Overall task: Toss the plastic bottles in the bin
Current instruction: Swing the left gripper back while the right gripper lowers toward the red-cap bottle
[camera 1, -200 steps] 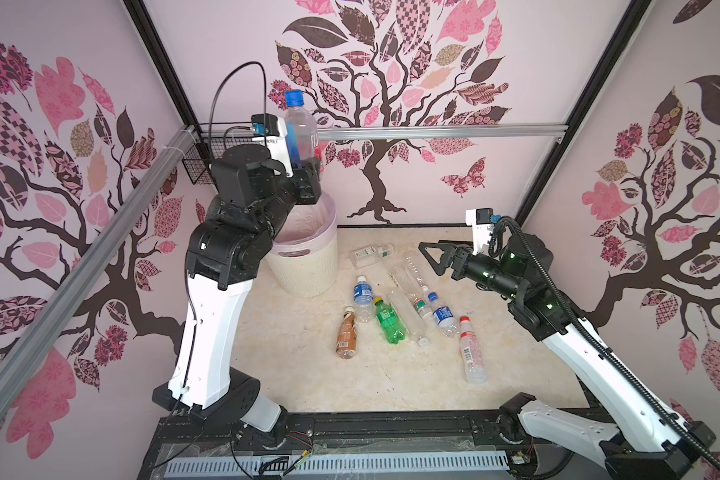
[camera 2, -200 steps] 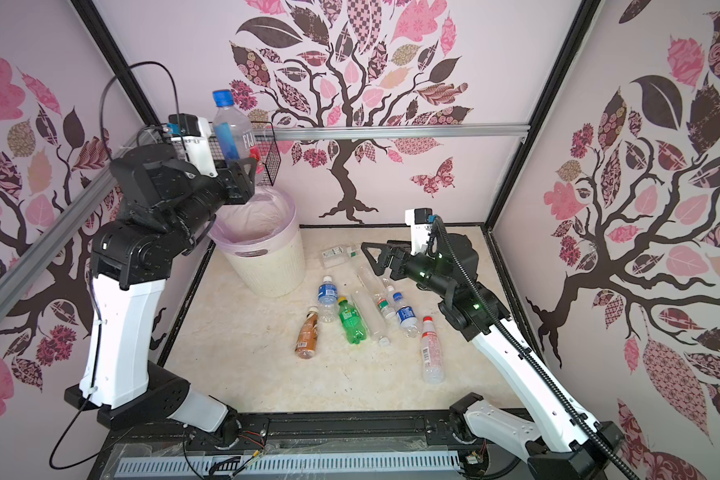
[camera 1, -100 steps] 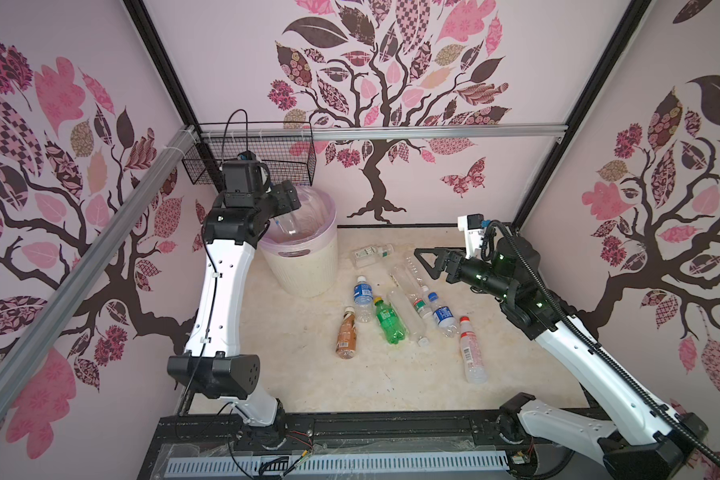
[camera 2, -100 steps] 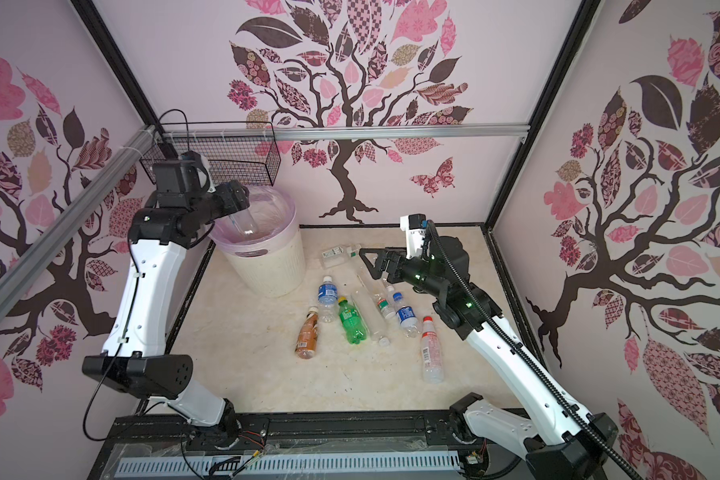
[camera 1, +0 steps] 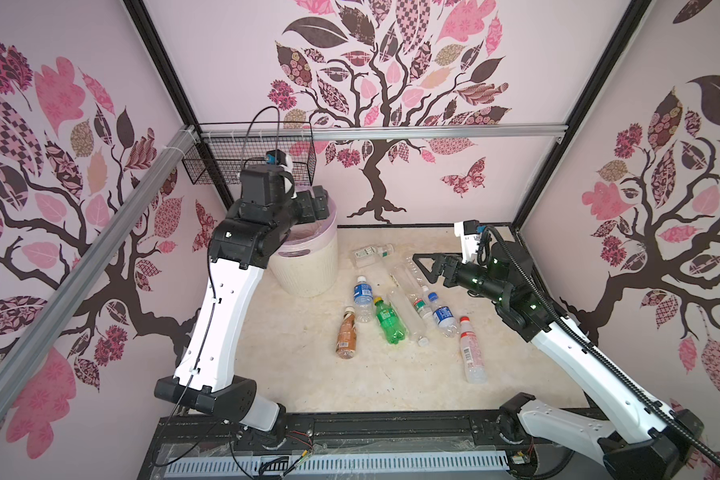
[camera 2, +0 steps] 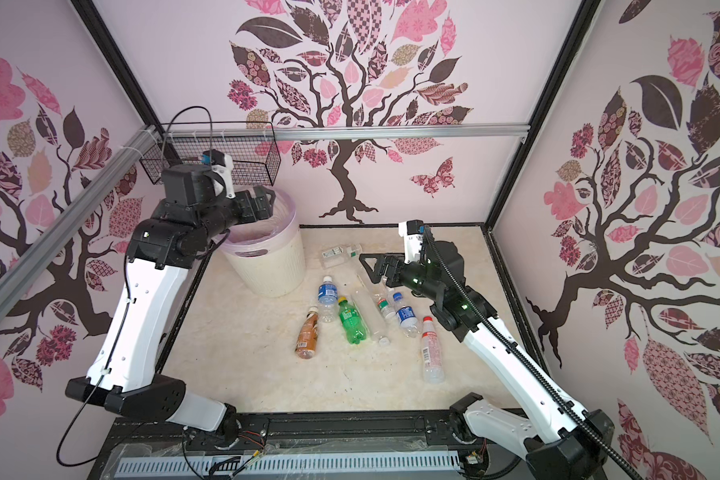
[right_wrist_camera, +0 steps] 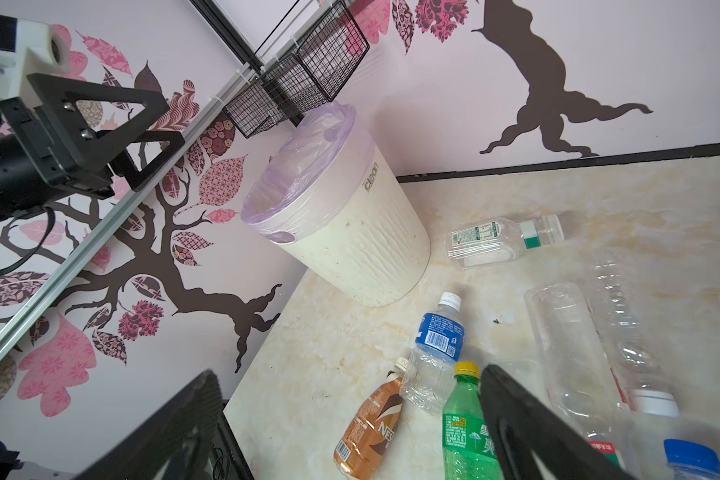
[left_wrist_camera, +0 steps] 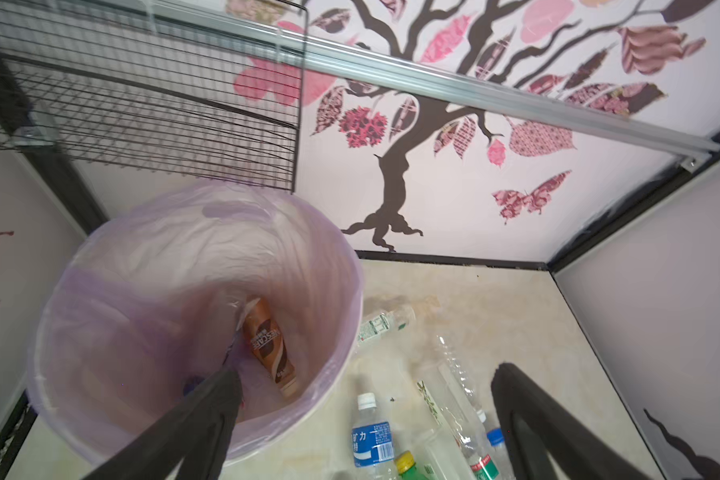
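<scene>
Bin (camera 1: 308, 270), cream and ribbed with a lilac liner, stands left of centre in both top views. It is partly hidden behind the left arm's joints, and whether they touch cannot be told. Left gripper (camera 1: 321, 203) hangs over the rim, fingers spread wide, nothing between them. In the left wrist view a brown Nescafe bottle (left_wrist_camera: 267, 345) lies inside the liner. Right gripper (camera 1: 427, 264), equally wide and empty, hovers right of centre above the far end of the bottle cluster on the marbled table (camera 1: 308, 374).

Hazards judged from this position:

1. Liner snag. One left fingertip (left_wrist_camera: 229, 374) overlaps the bag's mouth in the wrist view. A low retreat could hook the film and drag the liner or tip the bin.
2. Bin displacement. The bin looks light and unanchored. A sweep of the left arm's joints could shove it off station.
3. Crowded pick. The green bottle (camera 1: 387, 320), the blue-labelled bottle (camera 1: 362, 295) and the brown-wrapped bottle (camera 1: 346, 334) lie just beside one another at centre. Closing on one may trap a neighbour or send it rolling.
4. Weak walls. The long clear bottle (camera 1: 406, 311) under the right gripper looks thin. A hard squeeze could buckle it and squirt it out.
5. Arm conflict. If the right arm carries to the bin before the left clears, the grippers could collide above the rim.
</scene>
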Controlling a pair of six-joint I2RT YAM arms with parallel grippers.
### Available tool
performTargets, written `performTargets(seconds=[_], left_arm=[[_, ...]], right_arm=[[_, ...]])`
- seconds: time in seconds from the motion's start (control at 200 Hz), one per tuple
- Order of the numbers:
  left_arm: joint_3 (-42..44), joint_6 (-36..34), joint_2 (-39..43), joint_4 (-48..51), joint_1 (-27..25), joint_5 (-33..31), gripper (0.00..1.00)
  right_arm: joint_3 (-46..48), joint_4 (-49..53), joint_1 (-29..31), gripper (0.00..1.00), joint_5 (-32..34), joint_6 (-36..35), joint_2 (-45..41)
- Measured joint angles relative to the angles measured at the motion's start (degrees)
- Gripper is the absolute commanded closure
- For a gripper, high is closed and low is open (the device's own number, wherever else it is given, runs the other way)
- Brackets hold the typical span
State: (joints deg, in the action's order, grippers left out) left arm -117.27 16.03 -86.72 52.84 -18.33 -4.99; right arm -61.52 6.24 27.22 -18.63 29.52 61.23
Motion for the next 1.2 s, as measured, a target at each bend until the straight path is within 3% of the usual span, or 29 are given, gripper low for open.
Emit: performTargets(seconds=[0.26,0.51,0.655,0.9,1.2], left_arm=[[0.83,-4.48,-2.67,1.81,-16.68,-10.03,0.02],[6.45,-5.44,-5.88,1.18,-26.64,-17.49,0.02],[10.71,-5.29,-9.18,0.81,-32.06,-20.87,0.02],[15.13,-4.74,-11.04,0.90,-38.53,-24.94,0.02],[22.01,-1.20,-10.38,-1.33,-39.08,-26.45,0.02]], right_arm=[[0.70,5.84,0.00,0.01,9.46,-2.84,-0.57],[7.39,12.50,-0.02,0.00,23.04,-3.61,-0.92],[11.74,16.50,-0.28,0.00,32.44,-0.48,-1.07],[16.37,20.15,-1.90,0.01,37.03,4.61,-1.40],[25.55,22.05,-2.49,0.00,37.46,7.82,-4.17]])
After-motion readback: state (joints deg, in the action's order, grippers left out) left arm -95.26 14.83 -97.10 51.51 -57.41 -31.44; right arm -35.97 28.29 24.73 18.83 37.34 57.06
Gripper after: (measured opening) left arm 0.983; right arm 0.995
